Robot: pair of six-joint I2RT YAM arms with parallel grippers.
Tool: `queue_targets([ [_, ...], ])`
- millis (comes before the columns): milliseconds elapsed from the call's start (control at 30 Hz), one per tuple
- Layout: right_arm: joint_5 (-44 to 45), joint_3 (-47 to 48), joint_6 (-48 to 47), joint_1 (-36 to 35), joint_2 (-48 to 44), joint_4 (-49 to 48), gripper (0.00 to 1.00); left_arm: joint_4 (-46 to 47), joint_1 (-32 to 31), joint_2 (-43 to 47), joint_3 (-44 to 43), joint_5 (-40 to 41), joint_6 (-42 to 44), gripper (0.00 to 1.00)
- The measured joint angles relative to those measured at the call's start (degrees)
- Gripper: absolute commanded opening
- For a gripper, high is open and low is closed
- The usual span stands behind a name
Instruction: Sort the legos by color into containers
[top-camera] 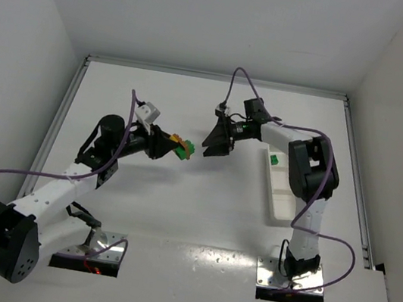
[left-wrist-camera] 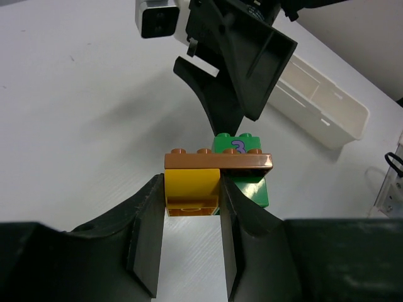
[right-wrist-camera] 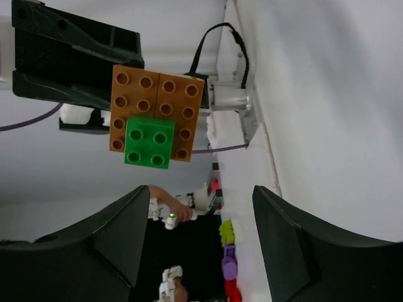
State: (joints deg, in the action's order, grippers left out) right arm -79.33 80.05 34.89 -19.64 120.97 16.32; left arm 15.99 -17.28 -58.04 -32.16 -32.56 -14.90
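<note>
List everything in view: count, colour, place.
stack: 1, two brown bricks joined with yellow and green ones, held between the two arms
green brick: 1, green, in the tray's far compartment
tray: 1, white, divided, on the table's right side by the right arm
table: 1, white
left fingers: 2, black, shut on the stack's yellow brick
right fingers: 2, black, open, facing the stack
</note>
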Motion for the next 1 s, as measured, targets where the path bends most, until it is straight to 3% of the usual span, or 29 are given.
queue_targets([
  [300, -4.1, 1.6, 12.0, -2.6, 0.9, -12.3, 0.59, -0.1, 0.0, 0.0, 0.6, 2.2, 1.4, 0.00],
  [1000, -5.2, 2.6, 18.2, -6.4, 2.3, -20.4, 0.54, 0.0, -0.1, 0.0, 1.3, 3.7, 3.2, 0.00],
])
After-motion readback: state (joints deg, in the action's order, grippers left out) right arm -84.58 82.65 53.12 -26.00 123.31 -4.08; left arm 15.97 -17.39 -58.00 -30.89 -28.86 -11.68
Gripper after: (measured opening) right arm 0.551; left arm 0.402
